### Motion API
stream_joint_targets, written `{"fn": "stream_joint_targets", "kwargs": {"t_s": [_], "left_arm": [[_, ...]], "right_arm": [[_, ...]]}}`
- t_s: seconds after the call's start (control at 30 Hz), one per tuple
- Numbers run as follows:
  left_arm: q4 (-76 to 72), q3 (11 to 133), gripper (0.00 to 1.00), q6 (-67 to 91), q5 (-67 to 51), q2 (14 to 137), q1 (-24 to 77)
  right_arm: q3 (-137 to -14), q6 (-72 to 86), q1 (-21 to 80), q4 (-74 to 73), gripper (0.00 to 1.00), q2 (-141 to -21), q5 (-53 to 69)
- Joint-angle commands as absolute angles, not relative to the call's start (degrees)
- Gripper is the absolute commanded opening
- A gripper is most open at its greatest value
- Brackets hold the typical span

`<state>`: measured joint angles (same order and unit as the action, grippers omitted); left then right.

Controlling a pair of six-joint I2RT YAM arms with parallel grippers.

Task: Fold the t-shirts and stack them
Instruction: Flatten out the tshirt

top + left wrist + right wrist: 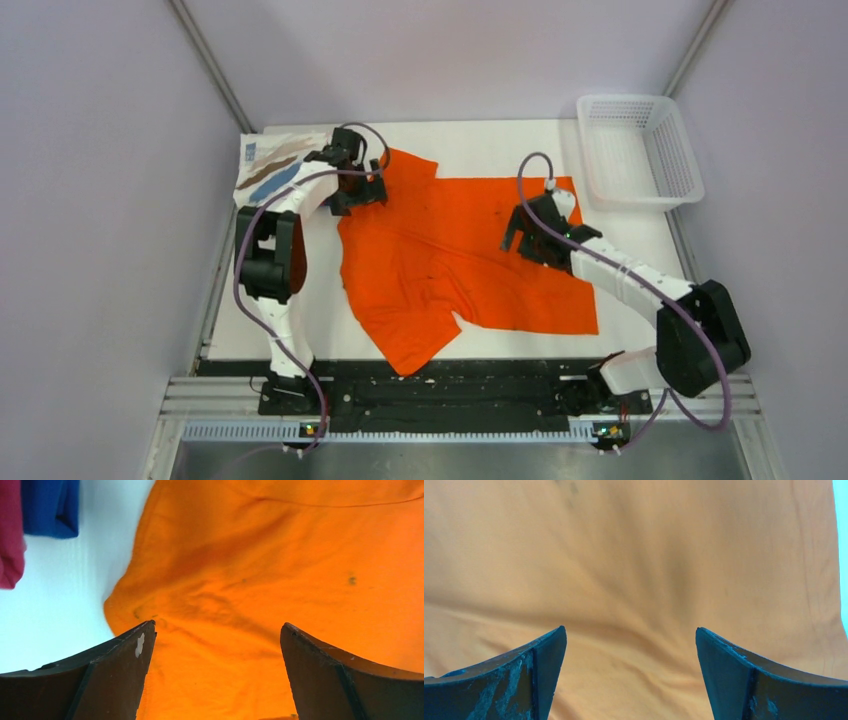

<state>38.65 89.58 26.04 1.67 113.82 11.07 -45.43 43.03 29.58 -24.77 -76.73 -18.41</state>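
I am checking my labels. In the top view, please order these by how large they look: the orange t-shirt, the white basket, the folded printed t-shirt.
1. Orange t-shirt, clearly largest.
2. White basket.
3. Folded printed t-shirt; the left arm hides part of it, so second and third are unsure.

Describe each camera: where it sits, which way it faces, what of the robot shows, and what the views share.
Top external: above and behind the robot, looking down at the table; left arm and right arm show.
Left wrist: on the left arm, looking down past the open left tool at the orange t-shirt.
Right wrist: on the right arm, past the open right tool, onto orange cloth.
Shared: all show the orange t-shirt.
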Motion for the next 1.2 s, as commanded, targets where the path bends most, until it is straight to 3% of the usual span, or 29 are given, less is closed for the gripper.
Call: {"fn": "stream_joint_targets", "kwargs": {"t_s": [0.0,0.27,0.5,0.77,1.0,1.17], "left_arm": [[36.7,93.9,0.99,26.4,-4.0,112.9,11.6],[35.9,99.5,0.99,28.5,-4.6,122.8,12.5],[37.9,108.4,0.99,27.9,-1.7,132.5,12.3],[50.2,137.4,0.99,26.1,-2.6,149.6,11.1],[42.1,139.1,0.99,28.0,-8.9,149.5,7.5],[41.4,139.4,0.99,21.2,-13.7,142.2,9.8]], "right_arm": [[-55.3,36.8,24.0,-20.2,0.99,-84.6,-19.7],[-66.7,31.2,19.6,-14.3,0.99,-102.3,-15.2],[-72.1,33.2,16.9,-14.3,0.99,-110.8,-13.0],[-80.0,32.1,14.5,-17.0,0.99,-119.4,-12.7],[-85.5,31.5,12.9,-17.1,0.99,-122.3,-12.2],[-84.5,30.2,13.0,-17.2,0.99,-114.8,-10.1]]}}
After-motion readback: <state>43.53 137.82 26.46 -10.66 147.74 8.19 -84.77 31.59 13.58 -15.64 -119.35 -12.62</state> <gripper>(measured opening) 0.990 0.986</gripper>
